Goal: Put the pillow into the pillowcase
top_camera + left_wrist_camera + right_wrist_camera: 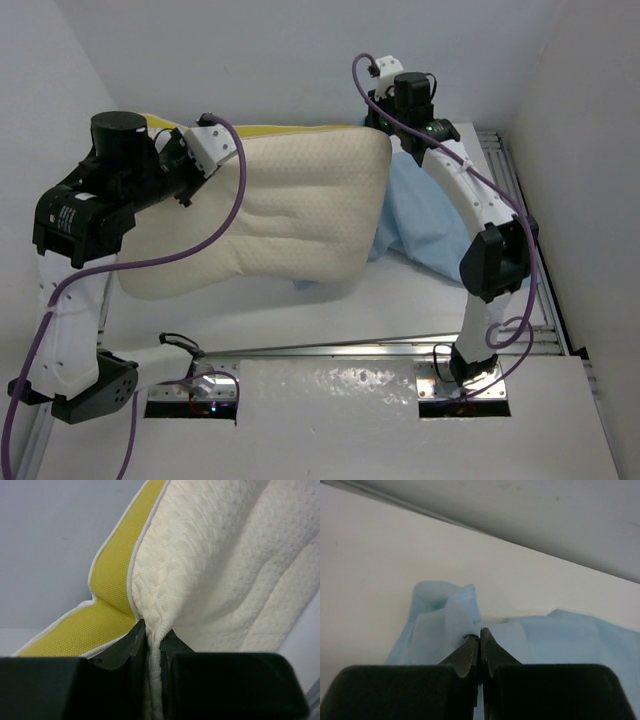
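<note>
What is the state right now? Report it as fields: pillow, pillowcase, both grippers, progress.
pillow: cream, yellow edge band, outside the pillowcase
pillowcase: light blue, crumpled on the table, at the pillow's right end
left gripper: shut on the pillow's edge seam
right gripper: shut on a pillowcase fold
progress: pillow not yet inserted

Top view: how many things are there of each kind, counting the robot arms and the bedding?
Arms: 2 (left, right)
Pillow: 1
Pillowcase: 1
Total: 4
</note>
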Robot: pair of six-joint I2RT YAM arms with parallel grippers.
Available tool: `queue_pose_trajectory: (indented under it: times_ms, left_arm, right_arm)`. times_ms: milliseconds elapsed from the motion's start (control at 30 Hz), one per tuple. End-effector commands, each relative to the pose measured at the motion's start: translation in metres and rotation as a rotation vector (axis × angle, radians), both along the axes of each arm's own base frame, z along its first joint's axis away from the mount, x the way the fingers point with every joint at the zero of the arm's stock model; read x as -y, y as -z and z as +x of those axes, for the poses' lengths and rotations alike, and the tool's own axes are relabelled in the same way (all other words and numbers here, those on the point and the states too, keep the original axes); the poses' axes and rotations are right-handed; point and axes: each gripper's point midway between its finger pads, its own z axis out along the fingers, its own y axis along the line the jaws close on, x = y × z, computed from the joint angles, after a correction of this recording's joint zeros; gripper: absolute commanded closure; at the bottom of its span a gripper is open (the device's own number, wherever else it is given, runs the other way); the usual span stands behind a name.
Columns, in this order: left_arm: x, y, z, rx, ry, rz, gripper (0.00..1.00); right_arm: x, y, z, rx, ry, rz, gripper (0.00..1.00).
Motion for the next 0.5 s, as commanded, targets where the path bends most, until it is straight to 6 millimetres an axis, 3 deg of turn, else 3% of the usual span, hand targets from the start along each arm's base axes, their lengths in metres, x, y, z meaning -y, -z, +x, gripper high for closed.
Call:
queue_pose_trajectory:
  times_ms: [0, 33, 67, 133, 167, 200, 233, 267, 333, 400, 467]
  left_arm:
    - [0.016, -0.042, 0.008, 0.102, -0.01, -0.195, 1.0]
    - [0.014, -0.036, 0.012, 0.065, -0.056, -0.226, 1.0]
    - [0.015, -0.021, 0.02, 0.028, -0.083, -0.229, 1.0]
    - [0.011, 0.0, 0.029, -0.021, -0.158, -0.244, 1.0]
    - [0.01, 0.022, 0.037, -0.049, -0.188, -0.237, 1.0]
    - [0.003, 0.046, 0.045, -0.088, -0.251, -0.221, 1.0]
    - [0.0, 0.05, 0.052, -0.079, -0.276, -0.221, 1.0]
    - [-0.008, 0.059, 0.058, -0.084, -0.319, -0.208, 1.0]
    - [-0.014, 0.083, 0.07, -0.107, -0.353, -0.184, 1.0]
    - [-0.033, 0.109, 0.081, -0.119, -0.449, -0.14, 1.0]
    - [-0.041, 0.115, 0.095, -0.102, -0.494, -0.165, 1.0]
  right_arm:
    - [-0.008, -0.037, -0.019, 0.086, -0.091, 0.024, 1.0]
    - [-0.007, -0.029, -0.023, 0.068, -0.099, 0.021, 1.0]
    - [-0.007, -0.039, -0.03, 0.087, -0.106, 0.027, 1.0]
    - [-0.004, -0.027, -0.04, 0.07, -0.131, -0.001, 1.0]
    - [-0.003, -0.033, -0.049, 0.086, -0.147, -0.008, 1.0]
    - [0.0, -0.02, -0.054, 0.076, -0.173, -0.055, 1.0]
    - [0.003, -0.02, -0.06, 0.084, -0.188, -0.091, 1.0]
    - [0.008, -0.007, -0.065, 0.061, -0.188, -0.119, 1.0]
    - [0.015, 0.003, -0.068, 0.05, -0.182, -0.163, 1.0]
    - [0.022, 0.012, -0.071, 0.044, -0.182, -0.223, 1.0]
    - [0.026, 0.02, -0.074, 0.035, -0.196, -0.263, 1.0]
